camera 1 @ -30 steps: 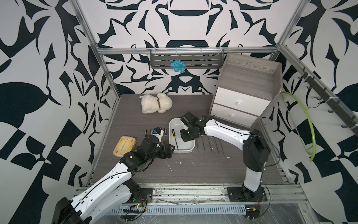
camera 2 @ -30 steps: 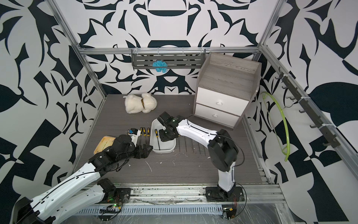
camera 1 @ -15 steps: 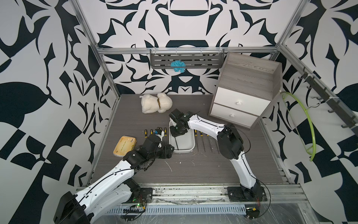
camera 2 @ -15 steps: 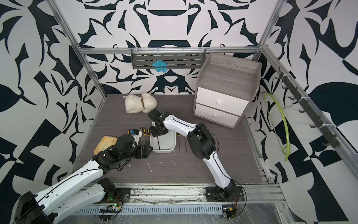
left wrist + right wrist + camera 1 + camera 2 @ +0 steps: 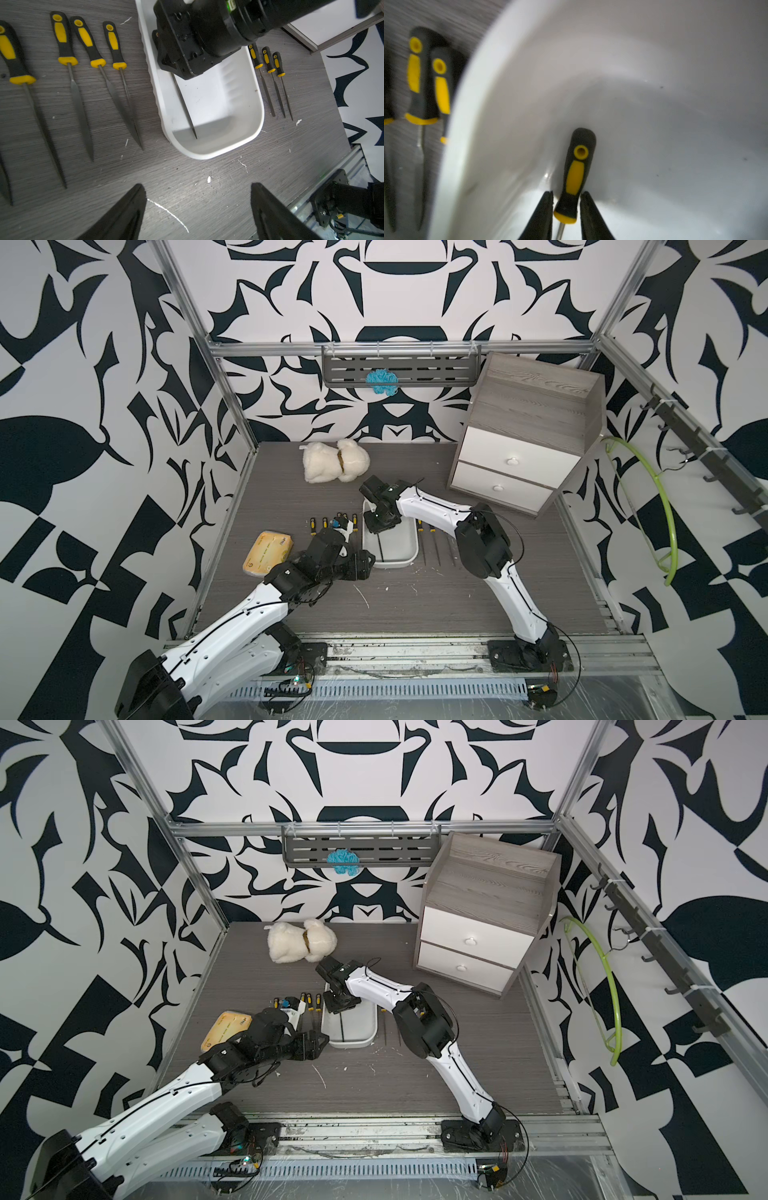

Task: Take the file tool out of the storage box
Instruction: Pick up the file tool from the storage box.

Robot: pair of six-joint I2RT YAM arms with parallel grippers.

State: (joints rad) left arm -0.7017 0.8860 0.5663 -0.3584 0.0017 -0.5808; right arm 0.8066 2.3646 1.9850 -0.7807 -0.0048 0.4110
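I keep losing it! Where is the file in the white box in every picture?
Top view: the file, a thin dark blade inside the storage box.
Top view: same blade, same spot.
Left wrist: blade slanting across the box floor.
Right wrist: its yellow-black handle, close up.
Landmark: the white storage box.

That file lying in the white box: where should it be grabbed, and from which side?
Grip the file by its thick black-and-yellow handle, from above, right gripper straddling its width. The blade is thin and lies flat on the storage box floor near one wall.
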